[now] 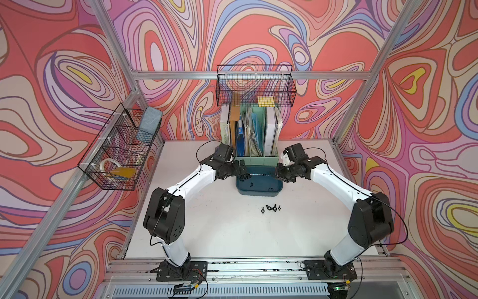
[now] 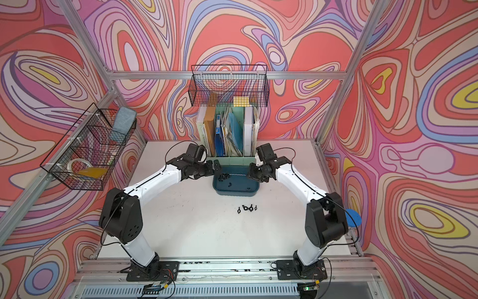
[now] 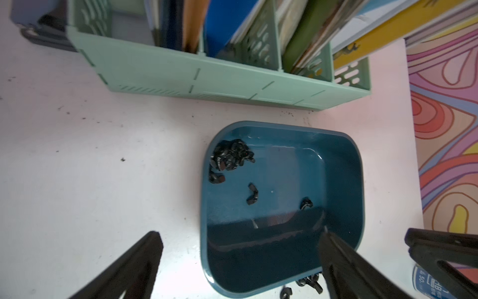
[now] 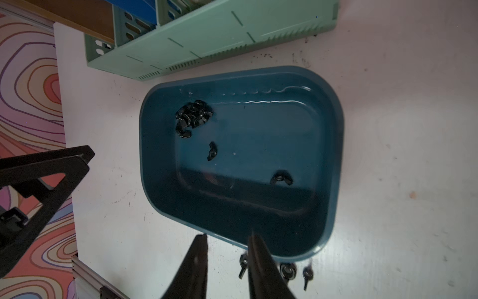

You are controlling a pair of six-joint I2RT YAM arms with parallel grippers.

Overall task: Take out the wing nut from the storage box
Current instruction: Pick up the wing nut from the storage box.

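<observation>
The dark teal storage box [image 1: 258, 194] [image 2: 235, 192] sits mid-table in front of the file holder. Inside it, black wing nuts lie in a pile [image 4: 194, 117] [image 3: 231, 155], with two loose ones [image 4: 212, 151] [image 4: 281, 178] on the floor. My left gripper [image 1: 242, 166] [image 3: 239, 238] hovers over the box's left end, jaws wide open and empty. My right gripper [image 1: 278, 170] [image 4: 227, 236] hangs over the right end, its fingers a small gap apart with nothing between them.
Several wing nuts [image 1: 270, 208] [image 4: 287, 270] lie on the white table just in front of the box. The mint-green file holder [image 1: 256, 159] stands right behind the box. Black wire baskets hang on the back frame [image 1: 254, 85] and left frame [image 1: 116, 152].
</observation>
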